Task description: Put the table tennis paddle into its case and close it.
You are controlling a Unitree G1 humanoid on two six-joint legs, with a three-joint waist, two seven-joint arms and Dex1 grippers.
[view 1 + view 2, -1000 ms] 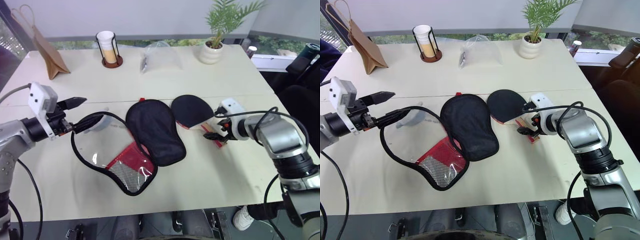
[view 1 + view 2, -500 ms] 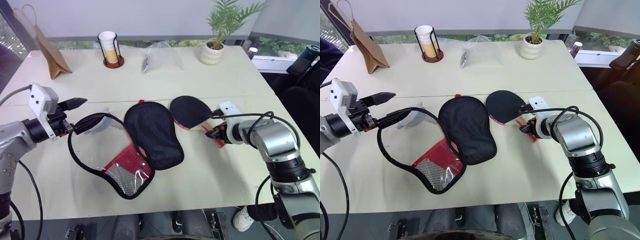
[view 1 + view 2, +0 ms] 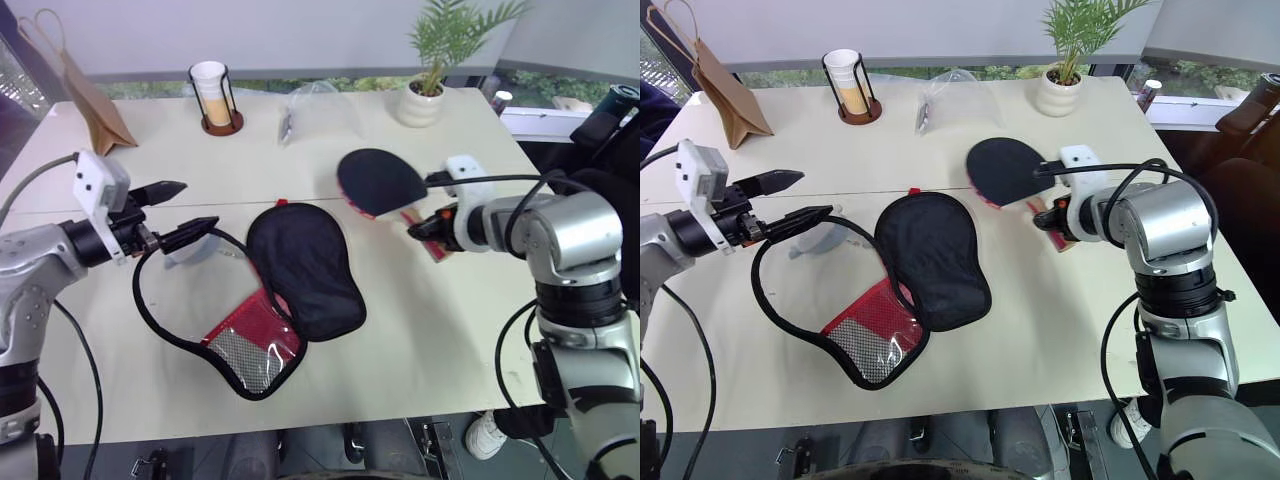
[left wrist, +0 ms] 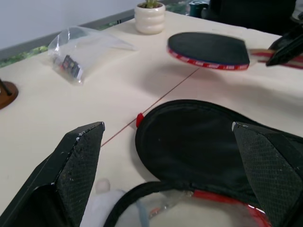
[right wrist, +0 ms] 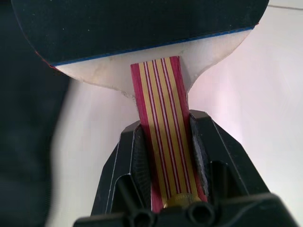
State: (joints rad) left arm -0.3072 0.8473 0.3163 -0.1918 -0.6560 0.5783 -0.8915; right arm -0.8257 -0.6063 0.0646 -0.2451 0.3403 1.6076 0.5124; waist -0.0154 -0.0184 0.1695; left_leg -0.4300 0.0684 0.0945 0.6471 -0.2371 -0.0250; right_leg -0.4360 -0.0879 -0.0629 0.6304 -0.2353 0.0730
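Note:
The table tennis paddle (image 3: pixel 380 182) hovers above the table, black face up, level. My right gripper (image 3: pixel 428 225) is shut on its striped wooden handle (image 5: pixel 163 132), which sits between both fingers. The case (image 3: pixel 300 265) lies unzipped at the table's middle, its black half flat. Its clear half with the red mesh panel (image 3: pixel 250 340) is spread toward the left. My left gripper (image 3: pixel 196 204) is open at the case's left end. The raised black rim (image 4: pixel 142 194) loops up by the lower finger; I cannot tell whether they touch.
Along the table's (image 3: pixel 450 330) far edge stand a brown paper bag (image 3: pixel 95 105), a cup in a wire holder (image 3: pixel 212 95), a clear plastic bag (image 3: pixel 315 110) and a potted plant (image 3: pixel 425 95). A small pale pouch (image 3: pixel 190 250) lies under the case's raised rim.
My right gripper has shut on the handle and lifted the paddle off the table, up and toward the far side. The left gripper has stayed open in about the same place.

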